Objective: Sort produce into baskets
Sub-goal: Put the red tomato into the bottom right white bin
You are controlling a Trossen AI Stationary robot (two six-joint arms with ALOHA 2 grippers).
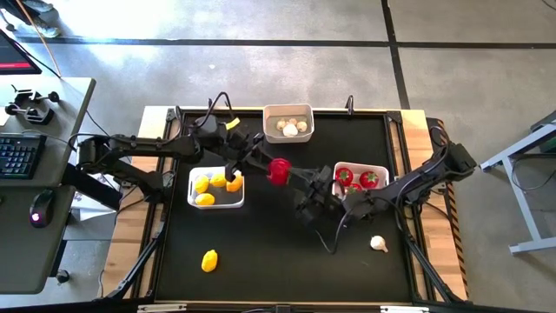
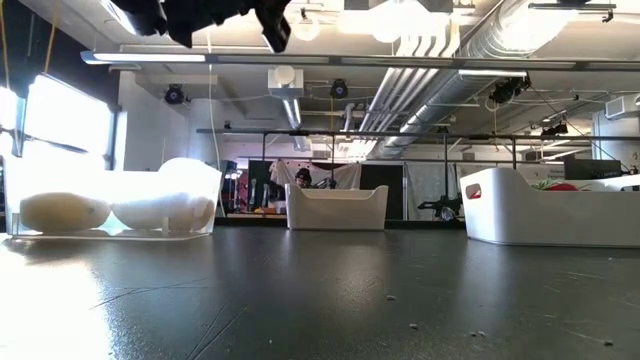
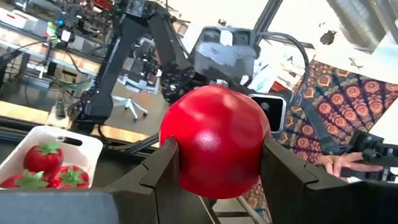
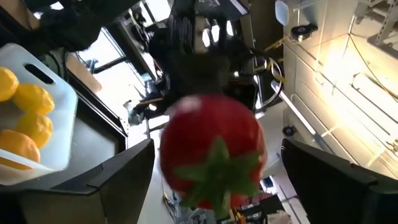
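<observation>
A red tomato (image 1: 278, 170) hangs in mid-air over the table's middle, with my left gripper (image 1: 273, 170) shut on it. My right gripper (image 4: 214, 168) faces it from the table's right. It is open, and its fingers stand on either side of the tomato (image 4: 211, 155) with a gap on each side. The tomato's green top (image 4: 217, 168) points toward the right wrist. A lemon basket (image 1: 215, 188) stands at the left, a garlic basket (image 1: 287, 123) at the far edge, and a tomato basket (image 1: 360, 178) at the right. My left gripper pinches the tomato between its two fingers, on its round red sides (image 3: 186, 155). The fingers (image 3: 163, 165) come about level from the table's left. The tomato is lifted clear of the table, its green top turned away from the left wrist.
A loose lemon (image 1: 209, 260) lies near the front left. A loose garlic bulb (image 1: 378, 243) lies at the front right. The two arms meet over the table's middle between the lemon basket and the tomato basket. In the room beyond, a person's hand (image 3: 339, 165) shows.
</observation>
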